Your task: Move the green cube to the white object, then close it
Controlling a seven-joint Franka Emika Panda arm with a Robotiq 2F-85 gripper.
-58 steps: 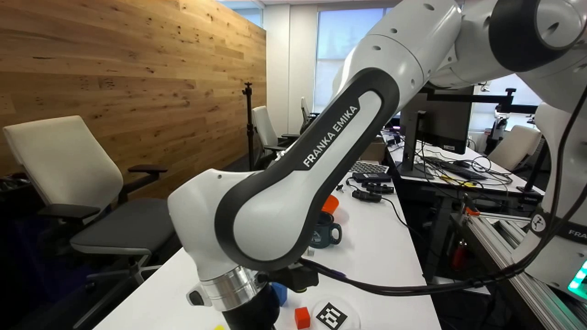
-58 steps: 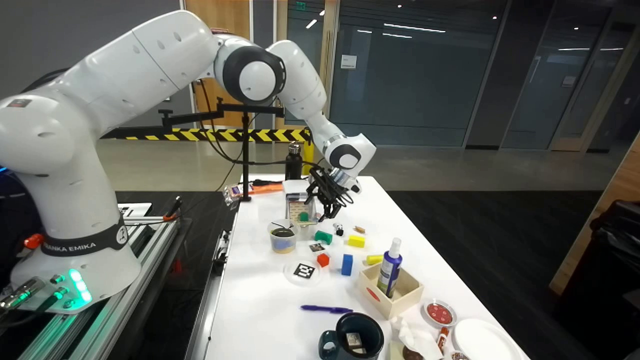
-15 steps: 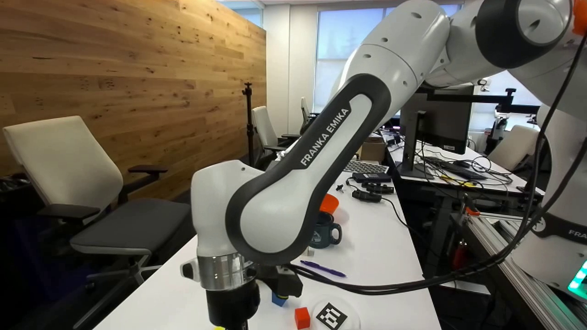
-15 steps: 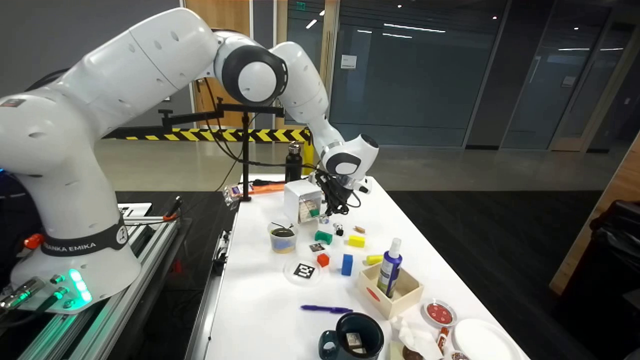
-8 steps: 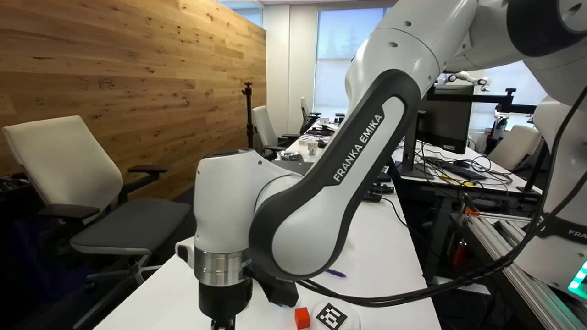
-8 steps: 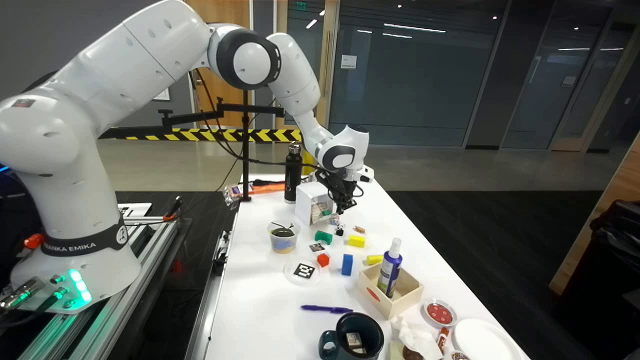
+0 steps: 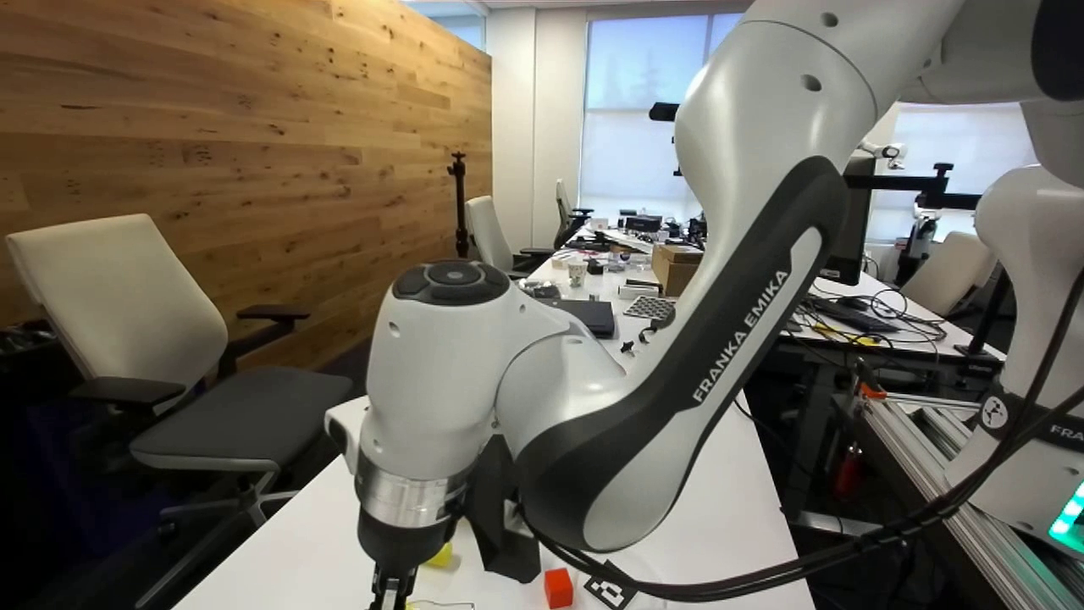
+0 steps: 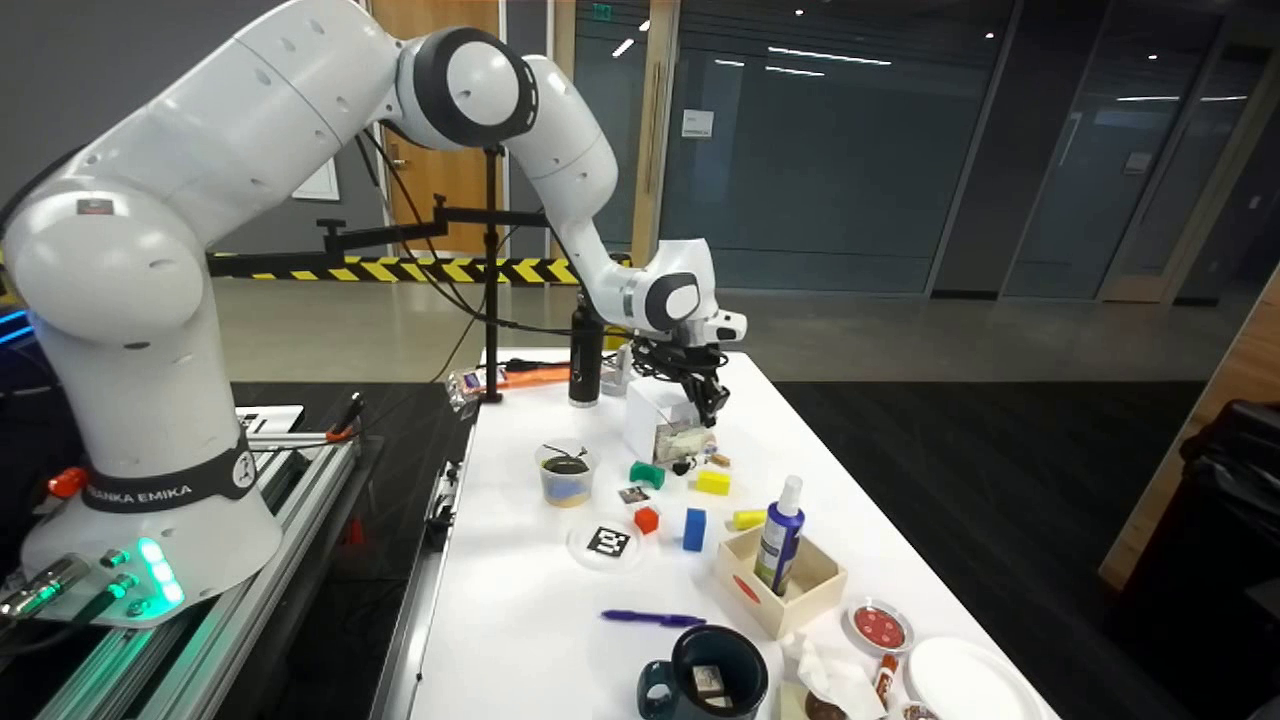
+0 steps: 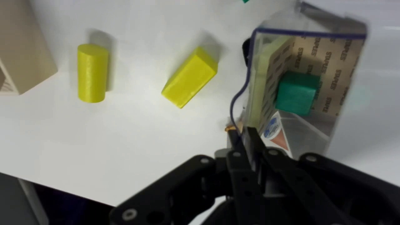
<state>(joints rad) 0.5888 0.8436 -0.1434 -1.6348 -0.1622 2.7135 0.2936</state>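
The white object (image 8: 650, 418) is an upright white box with a clear drawer (image 8: 682, 442) jutting from its front; its white side (image 9: 375, 131) fills the right edge of the wrist view. Inside that drawer, on printed brown card, lies the green cube (image 9: 297, 92). I cannot make the cube out in either exterior view. My gripper (image 9: 243, 133) is shut on the drawer's thin clear wall, whose purple edge runs in between the fingertips. In an exterior view the gripper (image 8: 710, 412) hangs at the drawer's outer corner, low over the table.
A yellow block (image 9: 189, 77) and a green piece (image 8: 647, 474) lie close to the drawer. Further off are a red cube (image 8: 646, 520), a blue block (image 8: 694, 530), a beige box (image 8: 800, 600) and a clear cup (image 8: 566, 475). A black bottle (image 8: 585, 365) stands behind.
The white object and its clear drawer have slid along with my gripper, rightward and slightly nearer in an exterior view, coming closer to the yellow block. The arm has turned with it.
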